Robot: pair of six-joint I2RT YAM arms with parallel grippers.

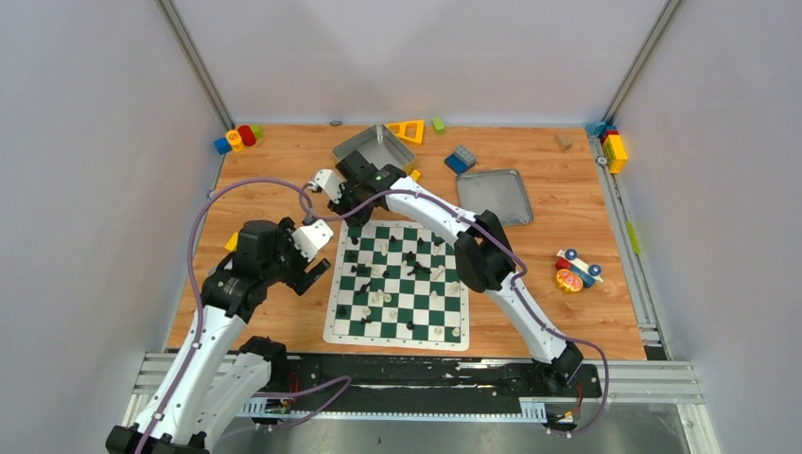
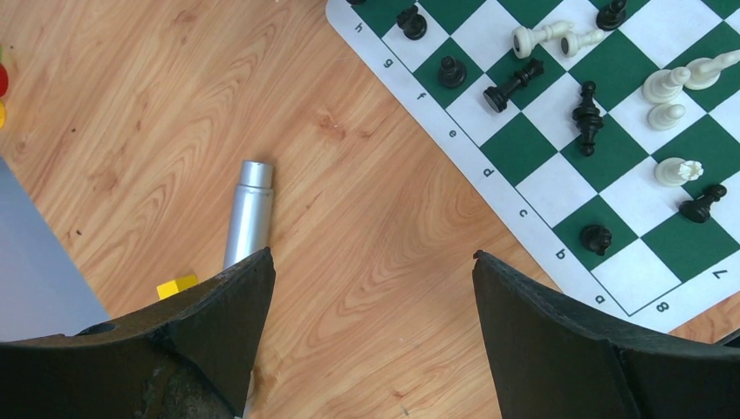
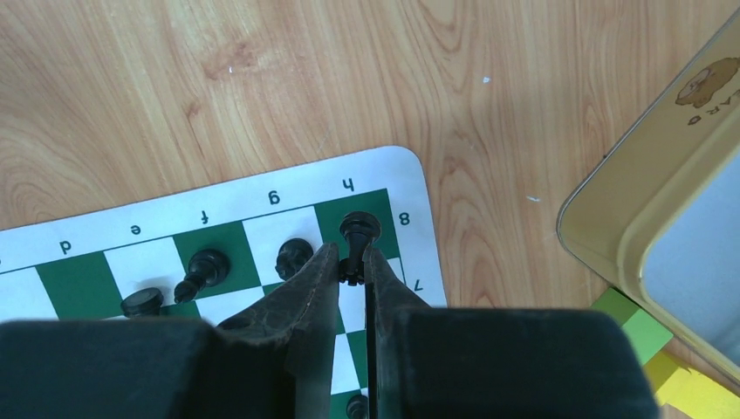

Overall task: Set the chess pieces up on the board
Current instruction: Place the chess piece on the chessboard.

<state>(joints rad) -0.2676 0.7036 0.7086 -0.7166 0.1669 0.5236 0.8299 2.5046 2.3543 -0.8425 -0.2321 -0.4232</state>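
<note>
tabletop (image 3: 218, 87): black piece (image 3: 359, 227) clamped in right pincer (image 3: 351, 260).

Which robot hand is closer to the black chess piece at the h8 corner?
Right. The right gripper is pinching the black piece at that corner; the left gripper hangs open over the table beside the board, apart from it.

Board (image 1: 395, 340): we see dark green and white checks, pale cream border.
Chess pieces (image 2: 586, 118): we see black and cream-white.
Table (image 1: 274, 180): we see orange-brown wood grain.
Far trays (image 1: 494, 194): grey.
</note>
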